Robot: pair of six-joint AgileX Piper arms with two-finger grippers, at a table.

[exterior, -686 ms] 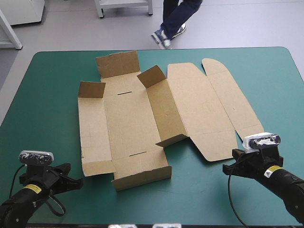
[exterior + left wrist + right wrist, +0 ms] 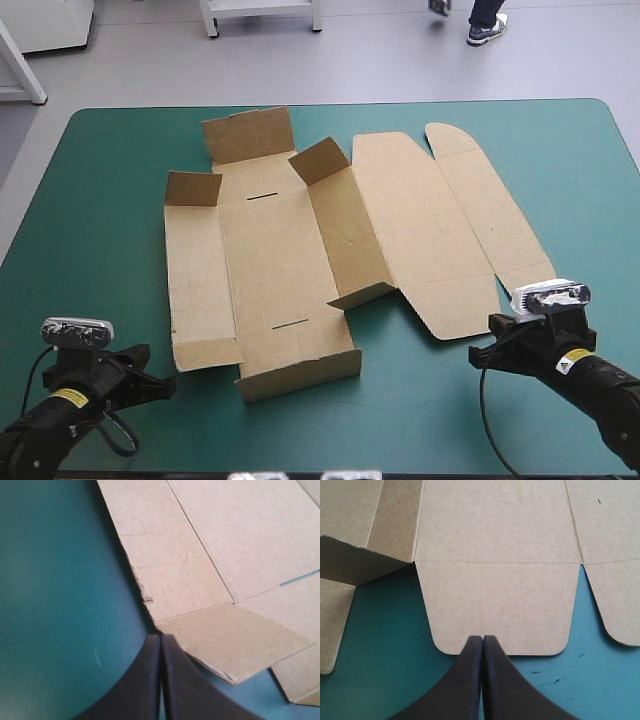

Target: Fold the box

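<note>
Box [image 2: 270, 260]: brown cut sheet, mid-counter, mostly flat; middle wall and far corner flaps raised.
Left tool [image 2: 161, 637]: fingers pressed together, empty, just beside near-left corner.
Right tool [image 2: 483, 637]: pressed together, empty, at rounded flap's edge.
Counter [image 2: 100, 200]: teal-green cover.

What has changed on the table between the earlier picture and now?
Nothing has visibly changed. The box lies in the same place, partly folded, with the same walls raised. The left claw and the right claw stay shut, holding nothing, on its near side.
</note>
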